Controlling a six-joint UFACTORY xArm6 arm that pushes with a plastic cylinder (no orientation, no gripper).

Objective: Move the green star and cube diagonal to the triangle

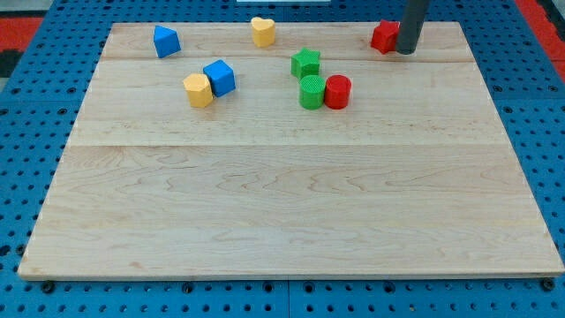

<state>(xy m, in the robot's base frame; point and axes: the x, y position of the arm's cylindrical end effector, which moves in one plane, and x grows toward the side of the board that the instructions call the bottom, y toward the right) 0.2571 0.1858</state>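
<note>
The green star (305, 62) lies near the view's top, right of centre. The blue cube (219, 77) sits to its left, touching a yellow block (199, 90). The blue triangle-like block (166, 41) is at the top left. My tip (405, 51) is at the top right, touching the right side of a red block (384, 36), well to the right of the green star.
A green cylinder (312, 92) and a red cylinder (337, 91) stand touching just below the green star. A yellow heart (262, 31) lies at the top edge. The wooden board (291, 194) rests on a blue pegboard.
</note>
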